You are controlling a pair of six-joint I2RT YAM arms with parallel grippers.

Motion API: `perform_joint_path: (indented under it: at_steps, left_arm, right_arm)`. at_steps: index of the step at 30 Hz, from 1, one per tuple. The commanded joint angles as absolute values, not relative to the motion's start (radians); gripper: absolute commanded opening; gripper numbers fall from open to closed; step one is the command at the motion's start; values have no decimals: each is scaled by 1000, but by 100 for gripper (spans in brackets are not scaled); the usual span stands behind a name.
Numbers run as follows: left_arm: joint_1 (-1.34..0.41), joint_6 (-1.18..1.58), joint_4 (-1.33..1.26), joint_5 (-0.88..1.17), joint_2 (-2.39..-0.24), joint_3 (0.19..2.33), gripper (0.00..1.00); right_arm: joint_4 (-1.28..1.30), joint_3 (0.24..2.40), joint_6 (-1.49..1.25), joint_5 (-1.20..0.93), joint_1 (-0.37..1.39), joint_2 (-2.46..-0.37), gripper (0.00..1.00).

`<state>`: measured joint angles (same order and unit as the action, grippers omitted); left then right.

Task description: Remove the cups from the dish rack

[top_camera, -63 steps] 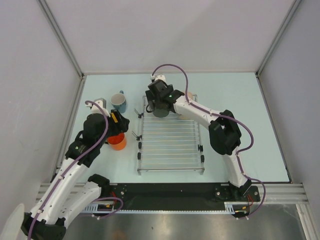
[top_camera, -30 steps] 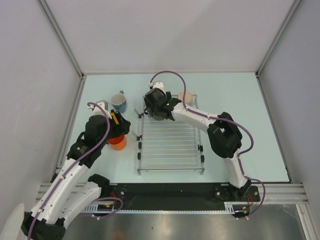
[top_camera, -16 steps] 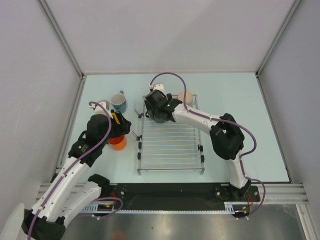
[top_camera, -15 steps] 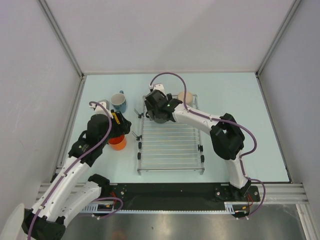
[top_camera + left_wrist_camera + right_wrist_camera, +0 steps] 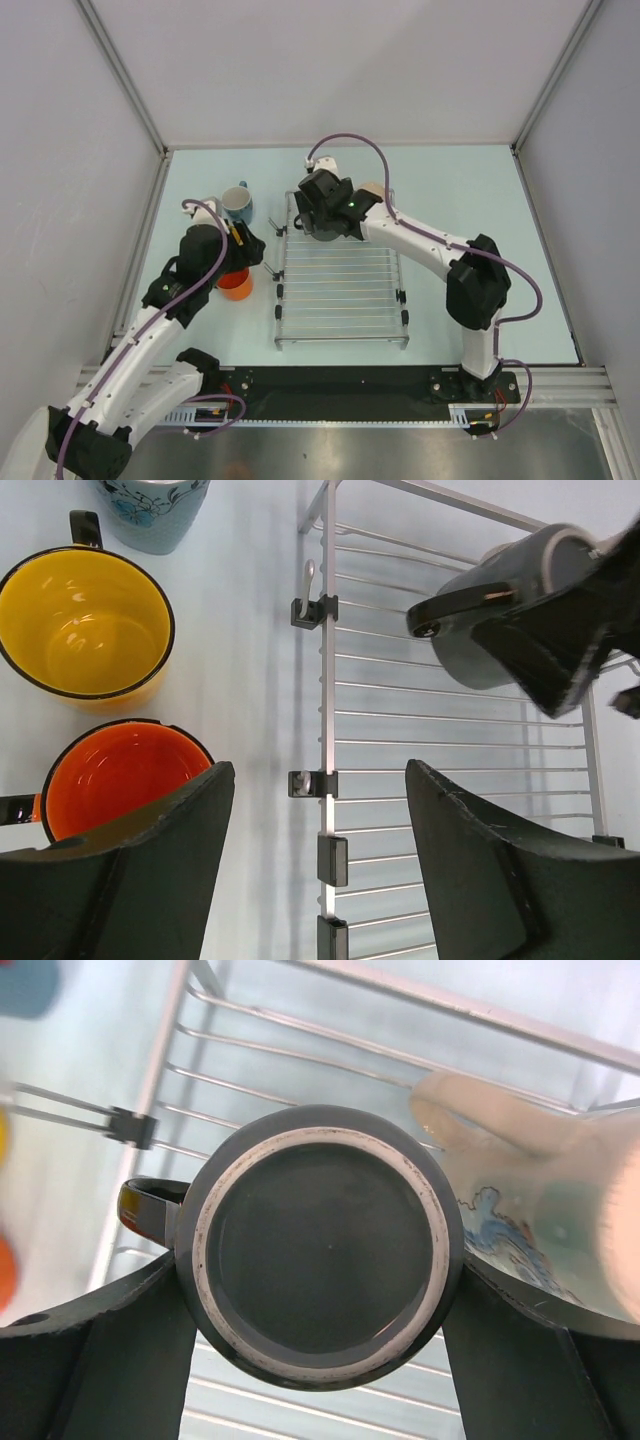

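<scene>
My right gripper is shut on the dark grey mug, gripping it bottom-up over the far left part of the silver dish rack. The left wrist view shows this mug tilted above the bars. The beige mug sits on the rack's far right corner, right beside the grey one. The orange mug, yellow mug and blue mug stand upright on the table left of the rack. My left gripper is open and empty above the table just left of the rack.
Small black clips and wire hooks stick out from the rack's left rail. Grey enclosure walls stand along the table's left, far and right edges. The blue mug and orange mug lie close under my left arm.
My right arm's elbow has swung to the right, and its gripper has shifted slightly toward the base with the dark grey mug still held. My left gripper has edged a little farther from the base.
</scene>
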<state>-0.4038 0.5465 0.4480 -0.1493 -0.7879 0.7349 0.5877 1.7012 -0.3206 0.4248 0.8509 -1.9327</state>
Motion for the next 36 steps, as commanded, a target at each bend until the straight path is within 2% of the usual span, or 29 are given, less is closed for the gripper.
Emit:
perform_joint_path:
  at_steps: [1, 9, 14, 19, 26, 36]
  left_arm:
    - [-410, 580, 387, -123, -799, 759, 74]
    - [-411, 643, 273, -26, -799, 739, 75]
    - [-411, 699, 77, 109, -756, 684, 76]
    - [-411, 767, -179, 245, -736, 603, 78]
    - [-413, 893, -570, 368, -749, 482, 79]
    - [-446, 983, -802, 454, -834, 425, 79]
  right_arm:
    - [538, 1740, -345, 396, 856, -1796, 0]
    - [384, 1568, -440, 89, 796, -1545, 0]
    - [217, 1419, -547, -139, 690, -1405, 0]
    - [-81, 1185, -717, -364, 585, -1281, 0]
    - [-551, 948, -992, -526, 492, -1255, 0]
    - [-1063, 756, -1282, -566, 483, -1342, 0]
